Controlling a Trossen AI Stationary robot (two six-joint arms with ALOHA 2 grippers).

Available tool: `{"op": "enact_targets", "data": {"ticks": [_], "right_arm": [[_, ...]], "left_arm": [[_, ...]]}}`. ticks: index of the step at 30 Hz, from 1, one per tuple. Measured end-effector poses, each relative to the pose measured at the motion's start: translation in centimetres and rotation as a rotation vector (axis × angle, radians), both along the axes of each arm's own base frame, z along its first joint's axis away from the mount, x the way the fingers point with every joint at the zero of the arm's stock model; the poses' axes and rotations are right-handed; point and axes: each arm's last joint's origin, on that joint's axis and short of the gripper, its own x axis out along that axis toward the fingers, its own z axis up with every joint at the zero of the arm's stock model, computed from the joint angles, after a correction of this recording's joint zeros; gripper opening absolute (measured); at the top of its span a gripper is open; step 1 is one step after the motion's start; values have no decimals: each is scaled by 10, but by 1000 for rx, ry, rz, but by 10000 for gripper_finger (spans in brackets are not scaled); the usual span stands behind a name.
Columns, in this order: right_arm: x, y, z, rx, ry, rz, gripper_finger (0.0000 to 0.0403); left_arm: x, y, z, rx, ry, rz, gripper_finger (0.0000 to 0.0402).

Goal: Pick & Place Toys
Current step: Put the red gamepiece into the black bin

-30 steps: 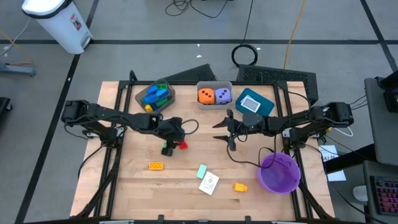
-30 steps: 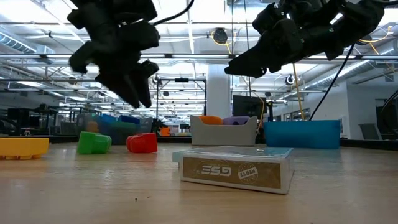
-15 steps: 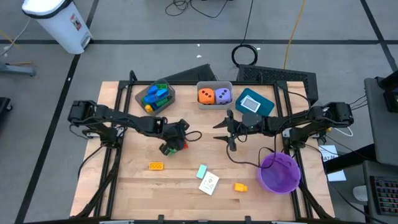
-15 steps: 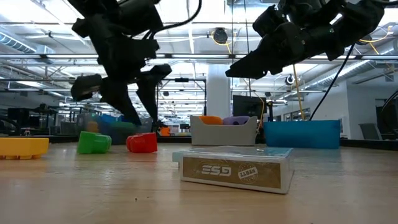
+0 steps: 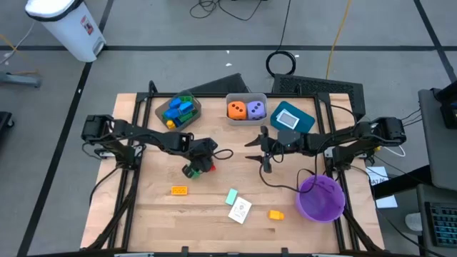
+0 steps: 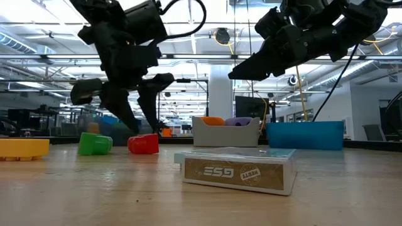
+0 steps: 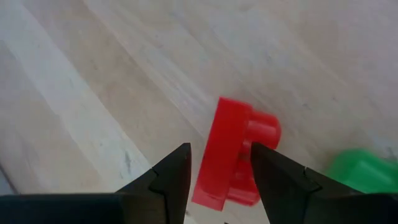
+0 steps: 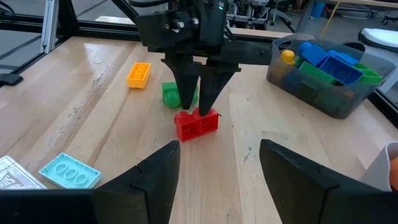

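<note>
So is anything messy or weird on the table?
Nothing is broken or spilled. Some toys simply lie loose on the table: a red block under the left gripper, a green block beside it, an orange block and a card pack.

Red block (image 7: pixel 233 152) sits between the left gripper (image 7: pixel 221 168) fingers, its studded side partly hidden behind one, touch or gap impossible to call. Green block (image 7: pixel 360 174) beyond it is blurred and cut off at the frame edge. Low view: the green block (image 6: pixel 95 144) and the bin behind the gripper are soft, contents unreadable.
</note>
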Motion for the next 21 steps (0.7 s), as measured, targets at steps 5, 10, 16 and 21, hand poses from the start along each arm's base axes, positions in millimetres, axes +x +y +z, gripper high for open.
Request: {"op": "enact_targets", "data": {"ticks": [5, 10, 16, 21], "right_arm": [[0, 0, 0, 0, 2, 0, 212], [0, 0, 0, 0, 4, 0, 212], [0, 0, -1, -9, 7, 3, 212], [0, 0, -1, -17, 8, 5, 212]], "left_arm": [[5, 2, -13, -9, 32, -8, 172], [10, 1, -19, 2, 25, -33, 172], [15, 4, -12, 2, 29, 4, 168], [16, 7, -11, 1, 27, 15, 117]]}}
